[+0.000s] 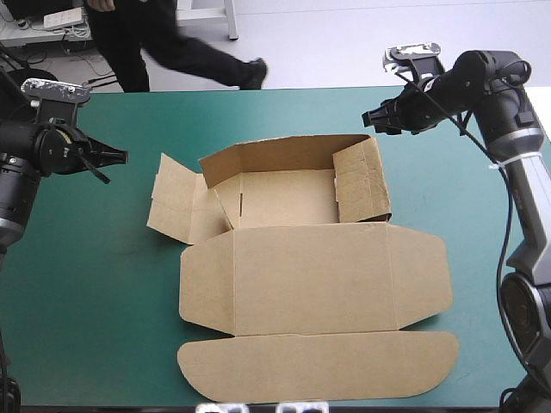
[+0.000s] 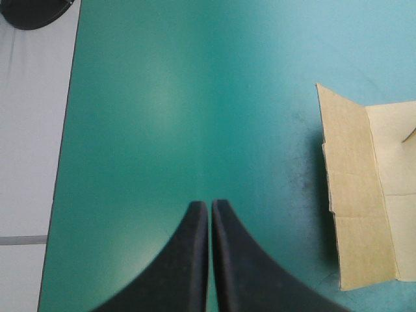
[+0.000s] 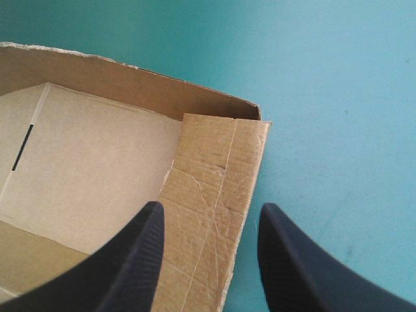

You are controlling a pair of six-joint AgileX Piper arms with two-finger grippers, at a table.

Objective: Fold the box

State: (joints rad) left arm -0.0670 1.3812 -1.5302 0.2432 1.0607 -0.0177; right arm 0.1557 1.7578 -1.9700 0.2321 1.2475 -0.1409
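The brown box [image 1: 301,249] lies mid-table as a cut sheet. Its far wall and right wall [image 1: 362,181] stand raised, the left flap [image 1: 176,200] lies spread outward, and the lid panels lie flat toward the near edge. My right gripper [image 1: 372,119] hovers above the box's far right corner, open. In the right wrist view its fingers [image 3: 140,260] straddle the raised right wall [image 3: 214,208]. My left gripper [image 1: 119,156] hangs over bare cover left of the box, shut and empty. In the left wrist view its fingers [image 2: 195,260] meet, with the left flap [image 2: 357,201] off to one side.
The teal-green cover [image 1: 86,284] shows bare on the left of the box, and a narrower strip [image 1: 473,224] on the right. In the left wrist view the table's left edge [image 2: 68,130] runs beside the gripper.
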